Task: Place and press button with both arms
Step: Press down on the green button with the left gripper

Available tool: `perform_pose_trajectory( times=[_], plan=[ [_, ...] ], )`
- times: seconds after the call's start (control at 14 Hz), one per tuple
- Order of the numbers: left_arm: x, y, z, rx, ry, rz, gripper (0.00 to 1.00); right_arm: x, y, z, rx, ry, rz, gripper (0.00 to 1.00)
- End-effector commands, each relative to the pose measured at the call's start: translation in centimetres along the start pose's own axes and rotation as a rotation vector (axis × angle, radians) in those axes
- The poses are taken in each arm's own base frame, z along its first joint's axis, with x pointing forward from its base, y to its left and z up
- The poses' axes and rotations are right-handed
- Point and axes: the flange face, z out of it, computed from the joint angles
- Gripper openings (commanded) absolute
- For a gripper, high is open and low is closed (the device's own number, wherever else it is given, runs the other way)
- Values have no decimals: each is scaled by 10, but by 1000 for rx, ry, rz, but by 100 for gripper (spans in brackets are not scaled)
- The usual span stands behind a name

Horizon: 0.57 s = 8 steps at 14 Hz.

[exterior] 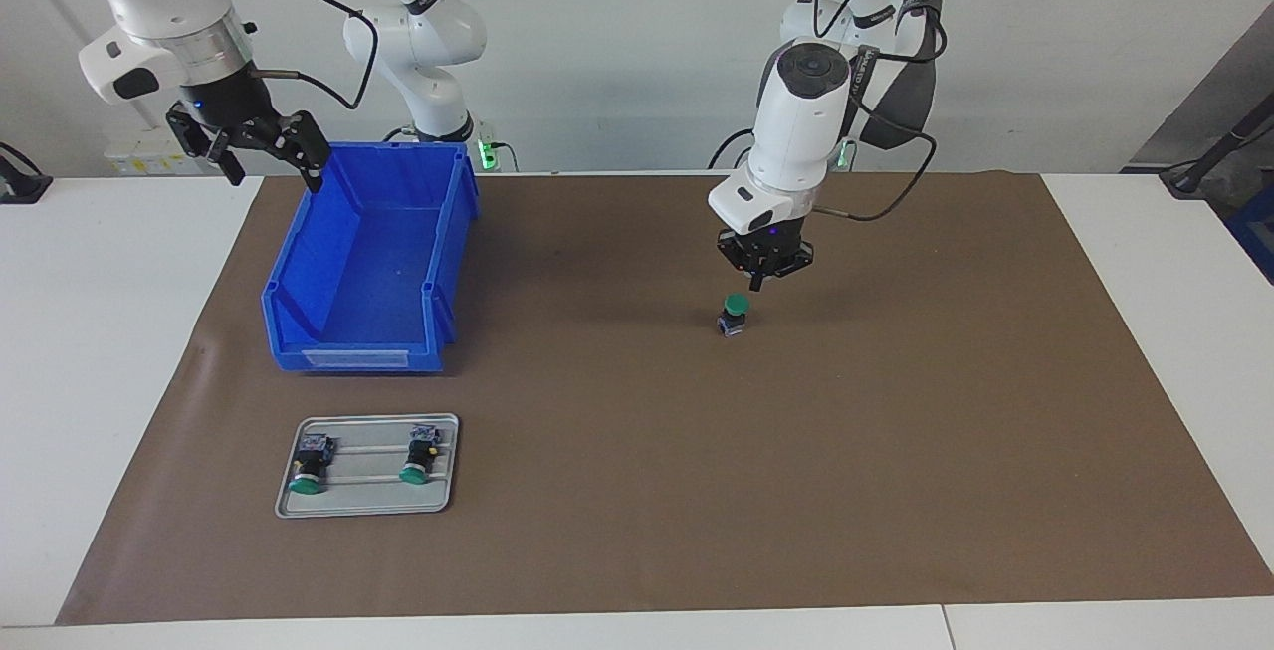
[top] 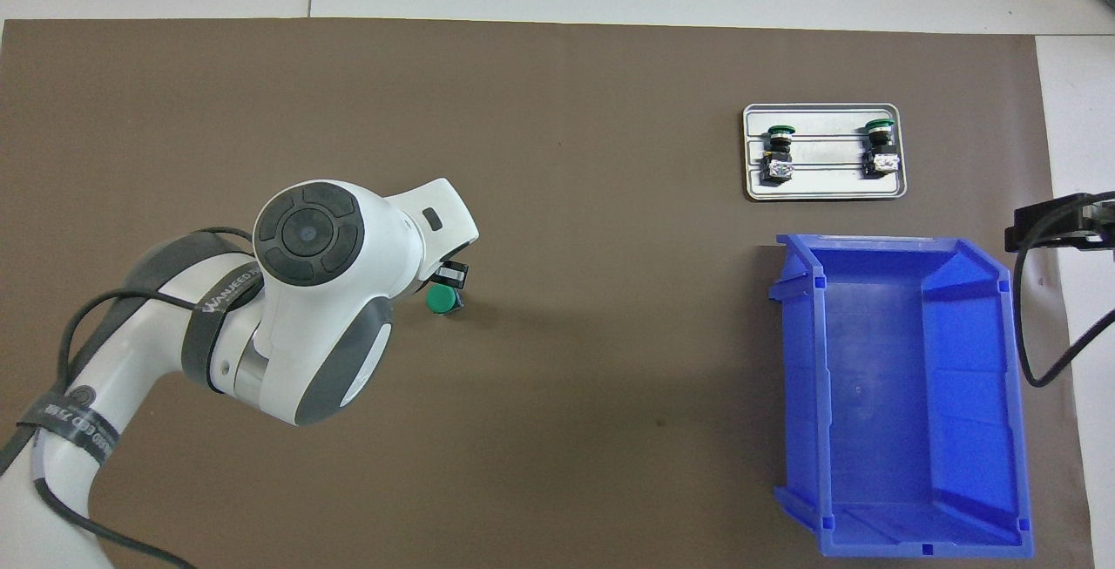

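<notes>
The band on the left arm [top: 209, 308] seems to read "WANSEED". The left hand [exterior: 758, 277], fingertips shut together and holding nothing, hangs just above the button [exterior: 734, 315], which stands upright on the brown mat [exterior: 896, 431] mid-desk. The right hand [exterior: 261, 147] waits wide open beside the blue bin [exterior: 368, 262]. Farthest, two like buttons lie on a grey tray [exterior: 366, 503].

Left end effector [top: 450, 275] hangs just over the upright button [top: 442, 299].
</notes>
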Motion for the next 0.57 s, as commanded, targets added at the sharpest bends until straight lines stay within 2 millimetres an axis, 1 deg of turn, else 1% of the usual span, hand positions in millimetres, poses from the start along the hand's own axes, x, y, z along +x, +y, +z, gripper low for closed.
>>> perform_pose_trajectory(
  times=[0.0, 0.07, 0.21, 0.29, 0.43, 0.5],
  plan=[
    [-18, -1, 4, -15, 0, -24, 0, -3, 2, -4, 8, 1, -17, 100],
    [-18, -1, 11, -25, -14, -34, 0, -3, 2, -3, 8, 0, -17, 100],
    [-18, 1, 15, -44, -25, -49, 0, -3, 2, -3, 8, -2, -17, 100],
    [-17, 3, 21, -45, -34, -52, 0, -3, 2, -4, 8, 1, -17, 100],
    [-20, 16, 32, -50, -53, -35, 0, -3, 2, -4, 8, 1, -17, 100],
    [-20, 16, 33, -51, -55, -37, 0, -3, 2, -3, 8, 0, -17, 100]
  ],
)
